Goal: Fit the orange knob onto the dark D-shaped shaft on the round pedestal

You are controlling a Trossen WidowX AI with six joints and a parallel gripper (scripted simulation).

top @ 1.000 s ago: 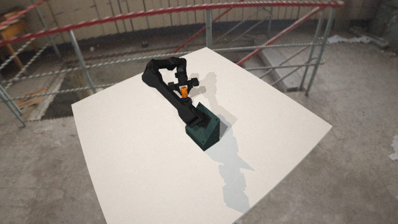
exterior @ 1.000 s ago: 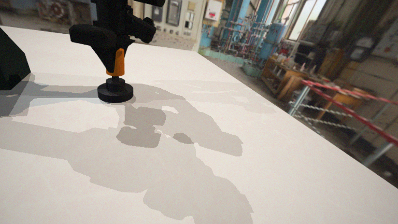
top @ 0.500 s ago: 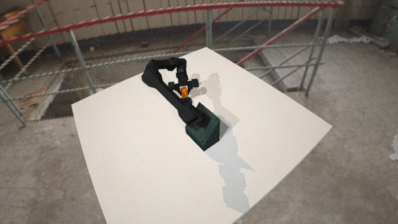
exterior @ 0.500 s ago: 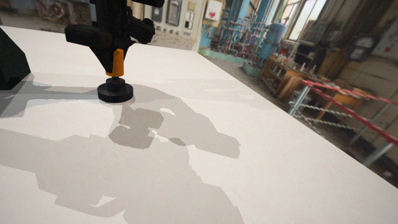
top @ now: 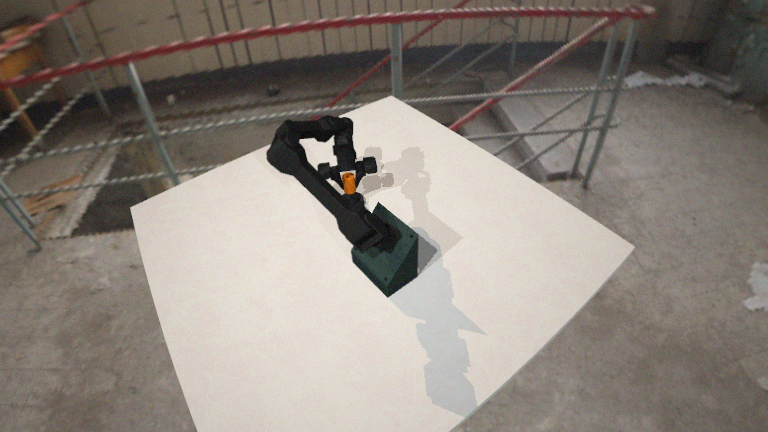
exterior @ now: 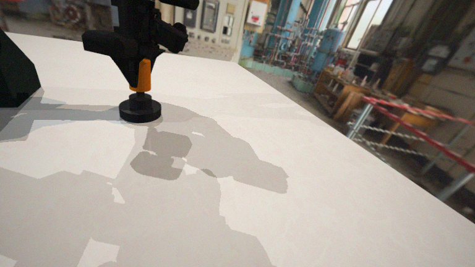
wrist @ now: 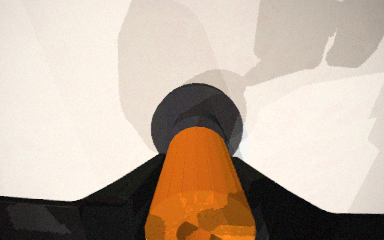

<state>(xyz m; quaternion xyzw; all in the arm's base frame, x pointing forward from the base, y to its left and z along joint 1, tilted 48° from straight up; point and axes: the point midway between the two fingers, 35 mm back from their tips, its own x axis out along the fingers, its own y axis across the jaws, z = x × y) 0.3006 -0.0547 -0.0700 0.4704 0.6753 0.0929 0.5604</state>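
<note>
The orange knob (top: 349,183) (exterior: 145,76) (wrist: 198,170) is upright between the fingers of my gripper (top: 348,186) (exterior: 141,79) (wrist: 197,161), which is shut on it. The round dark pedestal (exterior: 140,112) (wrist: 164,117) stands on the table directly below, a wide disc with a narrower raised collar. In the exterior view a short piece of dark shaft (exterior: 140,93) shows between the knob's bottom edge and the collar, so the knob is not touching the collar. The rest of the shaft is hidden, as is its flat side. In the wrist view the knob covers the pedestal's near part.
The arm's dark green base (top: 385,260) (exterior: 15,75) stands on the white table (top: 271,302) (exterior: 333,197), close to the pedestal. The arm's shadows fall across the table. Red-topped railings stand beyond the table's edges.
</note>
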